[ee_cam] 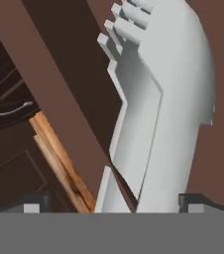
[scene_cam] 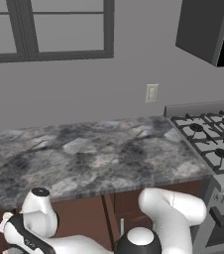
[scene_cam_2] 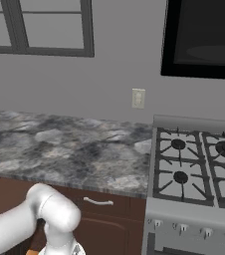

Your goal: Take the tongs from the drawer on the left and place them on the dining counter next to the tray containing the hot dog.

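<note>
Tongs (ee_cam: 156,104) fill the hand view's centre, lying in the open drawer (ee_cam: 59,89).
Gripper (ee_cam: 111,203) spread wide, fingertips straddling them at bottom; base views add marbled counter (scene_cam: 84,154) and stove (scene_cam_2: 199,164). No readable writing.

Flat, even rendered light; faint shadows, slight softness.

Pale grey tongs (ee_cam: 153,99), scalloped tips, lying seemingly inside the reddish-brown drawer (ee_cam: 64,79).
</note>
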{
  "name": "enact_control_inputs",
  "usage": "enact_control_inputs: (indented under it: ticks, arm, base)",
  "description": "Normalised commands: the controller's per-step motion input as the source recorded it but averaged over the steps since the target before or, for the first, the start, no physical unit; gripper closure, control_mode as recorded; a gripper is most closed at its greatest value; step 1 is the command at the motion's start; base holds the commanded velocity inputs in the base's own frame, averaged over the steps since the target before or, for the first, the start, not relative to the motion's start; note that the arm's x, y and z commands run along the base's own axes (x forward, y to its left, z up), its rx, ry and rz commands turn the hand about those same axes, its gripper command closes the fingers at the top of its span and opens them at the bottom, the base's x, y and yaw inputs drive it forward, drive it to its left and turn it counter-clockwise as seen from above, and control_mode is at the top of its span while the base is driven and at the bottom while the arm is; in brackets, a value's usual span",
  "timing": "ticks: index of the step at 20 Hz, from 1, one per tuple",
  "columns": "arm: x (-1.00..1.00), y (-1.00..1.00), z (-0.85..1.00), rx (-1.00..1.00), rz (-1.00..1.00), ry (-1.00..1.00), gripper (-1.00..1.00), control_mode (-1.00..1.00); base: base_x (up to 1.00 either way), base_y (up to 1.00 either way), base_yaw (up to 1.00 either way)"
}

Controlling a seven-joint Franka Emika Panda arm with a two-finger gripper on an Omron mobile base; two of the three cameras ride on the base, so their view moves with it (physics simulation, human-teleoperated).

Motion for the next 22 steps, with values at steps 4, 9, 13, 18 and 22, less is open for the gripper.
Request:
enact_control_inputs:
  ticks: [4,9,13,18,22]
  arm:
    - [0.00,0.69,-0.76,-0.10,0.04,0.11,-1.00,-1.00]
    - [-0.47,0.63,-1.00,-0.07,0.00,0.06,1.00,-1.00]
    - [-0.93,0.33,-1.00,-0.06,0.00,0.03,1.00,-1.00]
    - [-1.00,0.35,-1.00,-0.09,0.00,0.00,1.00,-1.00]
    - [-0.40,0.15,-0.39,-0.02,0.00,0.08,1.00,-1.00]
  base:
    - [0.00,0.00,0.00]
    - [0.00,0.00,0.00]
    - [0.00,0.00,0.00]
    - [0.00,0.00,0.00]
    - [0.00,0.00,0.00]
